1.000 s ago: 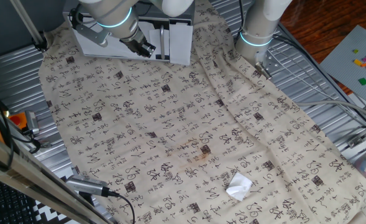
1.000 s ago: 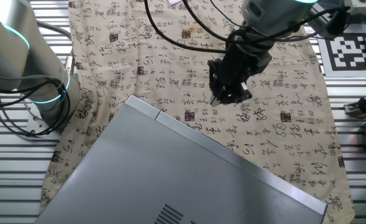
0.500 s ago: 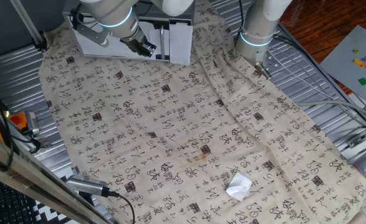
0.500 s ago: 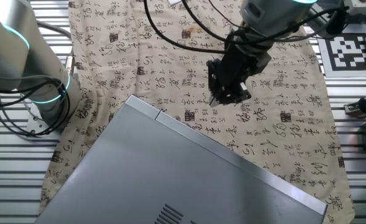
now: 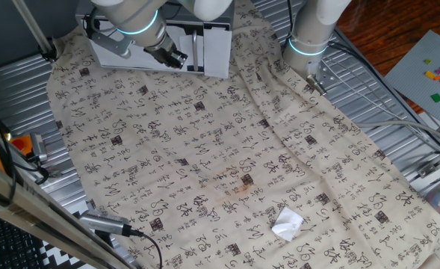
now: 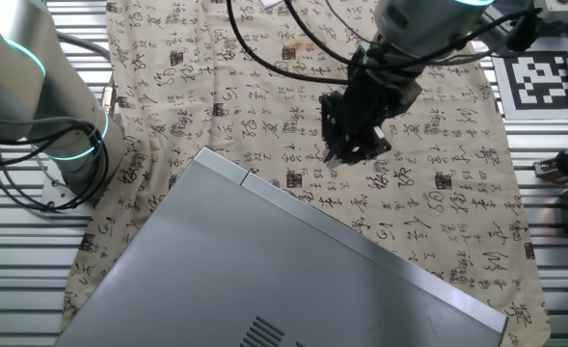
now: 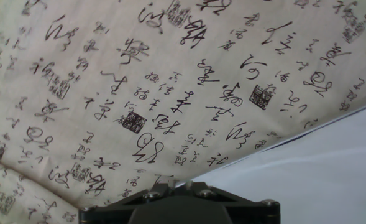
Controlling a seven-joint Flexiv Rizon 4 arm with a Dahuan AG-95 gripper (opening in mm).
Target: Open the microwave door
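The microwave (image 5: 205,45) stands at the far edge of the patterned cloth. Its pale door (image 5: 181,39) faces the table, with the dark vertical handle strip (image 5: 198,49) near its right edge. My gripper (image 5: 178,59) hangs well above the table in front of the door, just left of the handle strip, not gripping it. In the other fixed view the microwave's grey top (image 6: 293,280) fills the foreground and the gripper (image 6: 351,150) is just beyond its front edge. In the hand view the fingertips (image 7: 172,184) sit close together, with the microwave (image 7: 319,168) at the lower right. The jaws look shut and empty.
A second arm's base (image 5: 309,37) stands right of the microwave, also seen in the other fixed view (image 6: 62,125). A crumpled white paper (image 5: 287,223) lies on the cloth (image 5: 205,149) near the front. A marker board (image 6: 544,82) lies at the table's side.
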